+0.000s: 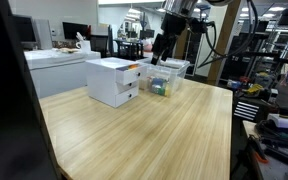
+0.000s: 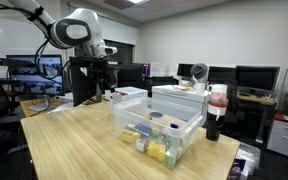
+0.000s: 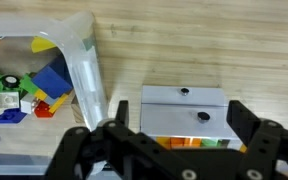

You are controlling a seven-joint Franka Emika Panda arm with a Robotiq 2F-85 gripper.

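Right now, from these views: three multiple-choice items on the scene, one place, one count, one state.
1. The clear plastic bin of coloured toy blocks stands where, relative to the white plastic drawer unit?
A. on top of it
B. beside it, on the light wooden table
C. under it

2. Dark round spots on the unit's white face, wrist view:
A. two
B. five
C. none

3. The end effector is:
A. shut on a block
B. open, gripping nothing
C. out of view

Answers: 1 B, they share the tabletop side by side; 2 A, two spots show; 3 B, its fingers stand wide apart.
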